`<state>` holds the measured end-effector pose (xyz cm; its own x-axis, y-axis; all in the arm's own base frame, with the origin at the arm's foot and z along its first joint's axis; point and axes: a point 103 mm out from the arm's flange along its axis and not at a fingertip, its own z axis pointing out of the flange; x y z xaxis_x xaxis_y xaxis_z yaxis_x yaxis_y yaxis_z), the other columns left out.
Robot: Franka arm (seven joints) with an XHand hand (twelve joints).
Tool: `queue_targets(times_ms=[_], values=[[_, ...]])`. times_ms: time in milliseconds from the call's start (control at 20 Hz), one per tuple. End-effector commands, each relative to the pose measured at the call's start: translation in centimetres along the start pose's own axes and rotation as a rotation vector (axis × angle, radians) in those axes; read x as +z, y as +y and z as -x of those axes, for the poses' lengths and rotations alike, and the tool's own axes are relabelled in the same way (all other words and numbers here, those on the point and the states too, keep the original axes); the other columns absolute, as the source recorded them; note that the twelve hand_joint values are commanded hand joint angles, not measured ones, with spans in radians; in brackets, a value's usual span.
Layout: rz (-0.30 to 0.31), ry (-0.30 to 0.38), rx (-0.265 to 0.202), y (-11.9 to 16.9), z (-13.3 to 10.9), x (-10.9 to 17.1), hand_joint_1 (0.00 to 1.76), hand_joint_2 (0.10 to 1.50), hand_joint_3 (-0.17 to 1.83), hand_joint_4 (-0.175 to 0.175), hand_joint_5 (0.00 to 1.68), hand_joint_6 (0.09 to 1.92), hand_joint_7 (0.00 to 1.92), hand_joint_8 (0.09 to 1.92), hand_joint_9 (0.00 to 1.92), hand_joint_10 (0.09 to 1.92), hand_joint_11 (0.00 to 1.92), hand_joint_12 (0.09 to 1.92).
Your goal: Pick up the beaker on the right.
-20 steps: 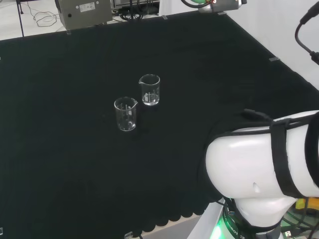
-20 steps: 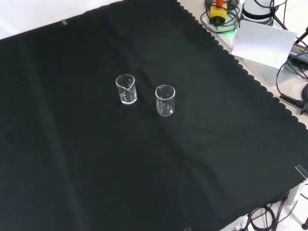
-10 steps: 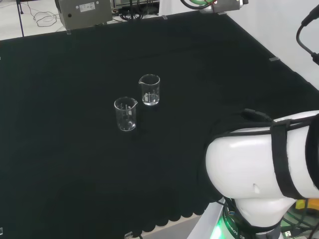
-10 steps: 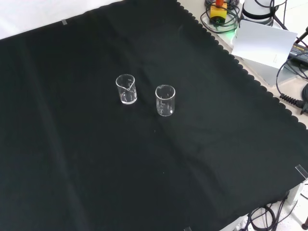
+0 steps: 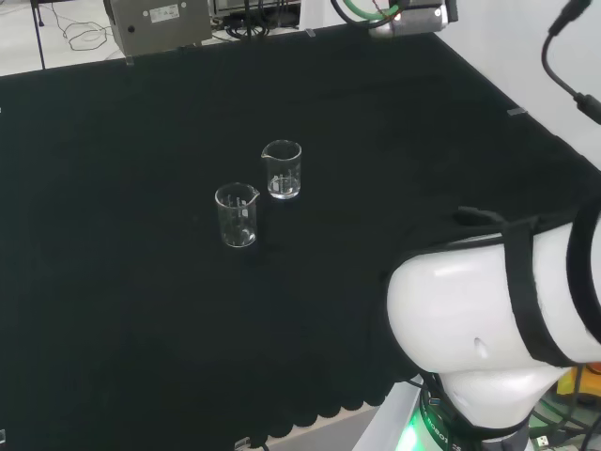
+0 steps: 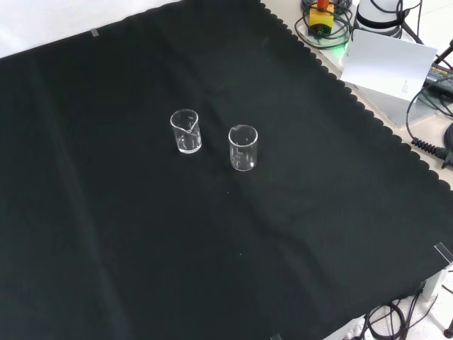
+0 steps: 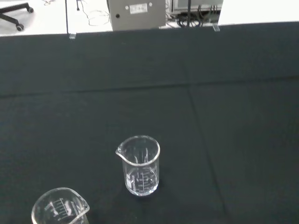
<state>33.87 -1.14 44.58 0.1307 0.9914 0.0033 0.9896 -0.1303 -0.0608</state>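
Observation:
Two clear glass beakers stand upright and apart on the black cloth. In the head view one beaker [image 5: 283, 170] is farther off and to the right, and the other beaker [image 5: 237, 216] is nearer and to the left. In the front view the same two stand side by side, the first beaker [image 6: 186, 132] at left and the second beaker [image 6: 243, 148] at right. Both look empty. The wrist view looks down on one whole beaker [image 7: 138, 165], with the rim of the other beaker [image 7: 58, 210] cut off at the picture's edge. Nothing touches either beaker.
The arm's own white link [image 5: 488, 319] stands large at the head view's right. A grey box [image 5: 160, 23] and cables lie beyond the cloth's far edge. In the front view a white box [image 6: 386, 60] and cables lie past the scalloped cloth edge [image 6: 368, 113].
The arm's white link has shifted a little in the head view. Both beakers stand where they were.

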Motion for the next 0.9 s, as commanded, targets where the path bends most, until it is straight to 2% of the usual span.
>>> queue_targets(times_ms=[50,300,500,600,700,900], values=[[-0.018,0.040,0.026,4.0,0.9,4.5,0.18,1.26,0.26,-0.023,0.34,0.09,0.02,0.46,0.42,0.09,0.00,1.34],[-0.046,0.100,0.015,7.7,1.5,8.3,0.43,1.13,0.22,-0.031,0.36,0.09,0.12,0.54,0.51,0.10,0.02,1.38],[-0.065,0.145,-0.009,11.4,1.8,11.4,0.50,1.03,0.33,-0.034,0.39,0.09,0.13,0.59,0.37,0.49,0.03,1.39],[-0.082,0.184,-0.009,13.1,2.1,12.9,0.53,0.99,0.37,-0.034,0.39,0.09,0.13,0.60,0.33,0.60,0.03,1.40],[-0.101,0.240,0.006,14.5,2.5,14.7,0.56,0.96,0.39,-0.035,0.39,0.09,0.13,0.61,0.31,0.65,0.03,1.40],[-0.136,0.280,-0.002,16.5,2.7,18.0,0.58,0.92,0.41,-0.035,0.39,0.09,0.12,0.61,0.30,0.68,0.04,1.40]])
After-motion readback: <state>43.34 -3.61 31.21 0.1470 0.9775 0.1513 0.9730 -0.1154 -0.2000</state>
